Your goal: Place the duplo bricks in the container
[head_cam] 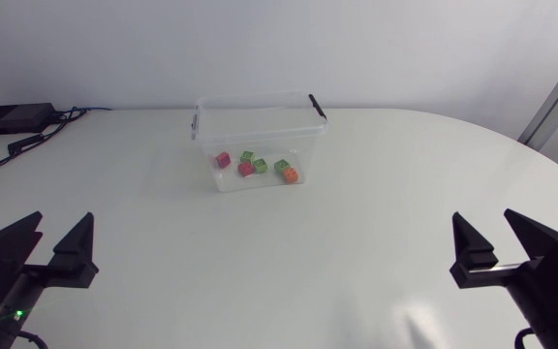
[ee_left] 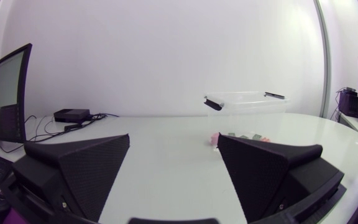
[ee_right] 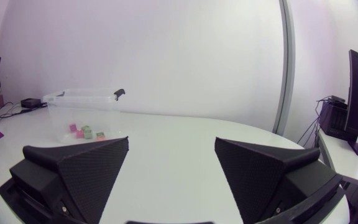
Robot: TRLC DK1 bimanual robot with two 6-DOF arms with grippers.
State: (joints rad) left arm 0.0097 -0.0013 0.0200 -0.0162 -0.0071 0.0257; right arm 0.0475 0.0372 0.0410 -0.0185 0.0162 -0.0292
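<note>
The duplo bricks [head_cam: 255, 167] in view (pink, green, orange) all lie inside the clear container [head_cam: 255, 99]. The left hand [head_cam: 61, 228] and right hand [head_cam: 485, 225] sit well back from the container, fingers apart and empty. The placing looks finished, so the next move likely calls only for a check.

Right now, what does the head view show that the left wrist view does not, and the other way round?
Only the head view: the right black wedge-fingered gripper, open. Only the left wrist view: a monitor and a keyboard at the left. Both: the left black gripper, open; the clear plastic container with black handles; a pink duplo brick inside it; the flat black box with cables near the table's far edge.
</note>
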